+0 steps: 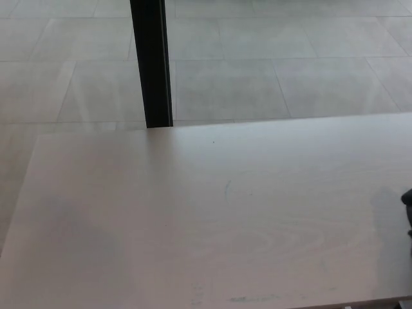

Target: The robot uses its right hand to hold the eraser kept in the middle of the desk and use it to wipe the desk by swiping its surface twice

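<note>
In the head view, a pale wooden desk (193,212) is seen filling the lower part of the picture, its far edge running across the middle. A faint thin mark (226,188) is seen near the centre of the desk, and some light smudging (248,299) is visible close to the near edge. Only a small black part of the right hand (407,201) is shown at the far right edge of the picture, above the desk; whether its fingers are closed or apart cannot be told. The eraser cannot be seen anywhere on the desk. Beyond the desk, a grey tiled floor (270,77) is shown, crossed by a black upright post (152,61).
</note>
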Controlling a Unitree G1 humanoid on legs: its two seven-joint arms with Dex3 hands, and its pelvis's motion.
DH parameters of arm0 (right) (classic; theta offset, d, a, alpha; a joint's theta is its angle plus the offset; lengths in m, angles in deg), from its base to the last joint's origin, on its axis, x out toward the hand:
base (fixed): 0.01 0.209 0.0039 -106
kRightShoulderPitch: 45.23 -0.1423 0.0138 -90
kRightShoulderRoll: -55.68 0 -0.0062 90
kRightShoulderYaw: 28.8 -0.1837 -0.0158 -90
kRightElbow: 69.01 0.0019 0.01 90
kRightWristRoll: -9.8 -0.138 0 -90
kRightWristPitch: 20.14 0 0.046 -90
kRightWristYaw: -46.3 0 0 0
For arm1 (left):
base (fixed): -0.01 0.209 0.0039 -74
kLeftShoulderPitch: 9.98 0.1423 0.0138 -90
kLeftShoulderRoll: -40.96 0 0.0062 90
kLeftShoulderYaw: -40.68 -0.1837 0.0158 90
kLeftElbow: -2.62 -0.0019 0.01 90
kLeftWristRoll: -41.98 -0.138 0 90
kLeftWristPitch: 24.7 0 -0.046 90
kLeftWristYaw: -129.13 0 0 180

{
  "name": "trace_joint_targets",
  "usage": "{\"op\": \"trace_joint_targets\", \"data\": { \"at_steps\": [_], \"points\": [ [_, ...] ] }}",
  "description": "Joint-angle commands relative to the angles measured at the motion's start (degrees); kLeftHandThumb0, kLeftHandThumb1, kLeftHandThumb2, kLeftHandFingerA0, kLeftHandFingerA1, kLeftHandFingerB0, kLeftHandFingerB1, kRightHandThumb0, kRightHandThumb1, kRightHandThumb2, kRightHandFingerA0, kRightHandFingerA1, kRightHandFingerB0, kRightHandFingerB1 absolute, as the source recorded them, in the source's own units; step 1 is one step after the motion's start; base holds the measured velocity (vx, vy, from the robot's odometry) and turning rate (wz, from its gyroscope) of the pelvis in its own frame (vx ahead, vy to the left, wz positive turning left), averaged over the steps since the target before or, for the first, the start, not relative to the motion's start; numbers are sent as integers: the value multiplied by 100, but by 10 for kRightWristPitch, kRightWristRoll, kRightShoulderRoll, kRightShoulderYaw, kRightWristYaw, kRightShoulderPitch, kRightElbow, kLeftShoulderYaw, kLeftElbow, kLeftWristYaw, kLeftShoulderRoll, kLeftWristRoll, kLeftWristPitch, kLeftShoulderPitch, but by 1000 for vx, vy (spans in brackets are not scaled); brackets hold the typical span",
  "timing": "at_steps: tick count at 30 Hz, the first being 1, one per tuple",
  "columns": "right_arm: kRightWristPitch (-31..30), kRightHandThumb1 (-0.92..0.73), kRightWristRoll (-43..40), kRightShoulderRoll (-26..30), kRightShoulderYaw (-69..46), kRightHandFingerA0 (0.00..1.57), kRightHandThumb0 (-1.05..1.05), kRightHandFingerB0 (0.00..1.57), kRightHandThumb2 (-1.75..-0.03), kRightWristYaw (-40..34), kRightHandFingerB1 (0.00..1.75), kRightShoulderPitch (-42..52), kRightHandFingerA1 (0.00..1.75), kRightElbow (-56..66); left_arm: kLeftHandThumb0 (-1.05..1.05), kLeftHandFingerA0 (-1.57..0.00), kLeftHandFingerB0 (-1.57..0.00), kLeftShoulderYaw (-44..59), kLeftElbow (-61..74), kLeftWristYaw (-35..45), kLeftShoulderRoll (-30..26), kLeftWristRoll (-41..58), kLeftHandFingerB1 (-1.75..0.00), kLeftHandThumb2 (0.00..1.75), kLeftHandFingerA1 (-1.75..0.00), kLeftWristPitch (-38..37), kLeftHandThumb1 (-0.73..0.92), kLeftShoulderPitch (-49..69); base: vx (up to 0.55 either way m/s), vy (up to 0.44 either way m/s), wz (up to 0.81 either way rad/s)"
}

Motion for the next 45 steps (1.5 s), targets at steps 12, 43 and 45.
{"op": "trace_joint_targets", "data": {
  "at_steps": [12,43,45],
  "points": [
    [27,-62,-38,17,-48,88,-31,81,-86,11,115,32,166,-48,-79,-38,-36,0,0,0,-11,-2,-85,59,-110,-19,70,6,0,0,0],
    [-106,-66,-271,254,-284,27,-100,9,-103,357,48,-3,59,207,-76,-43,-40,1,4,-5,-17,-4,-82,61,-111,-12,72,24,0,0,0],
    [-120,-76,-292,262,-353,37,-93,14,-62,341,53,46,66,247,-75,-42,-39,10,1,-3,-14,6,-80,59,-109,-16,69,22,0,0,0]
  ]
}}
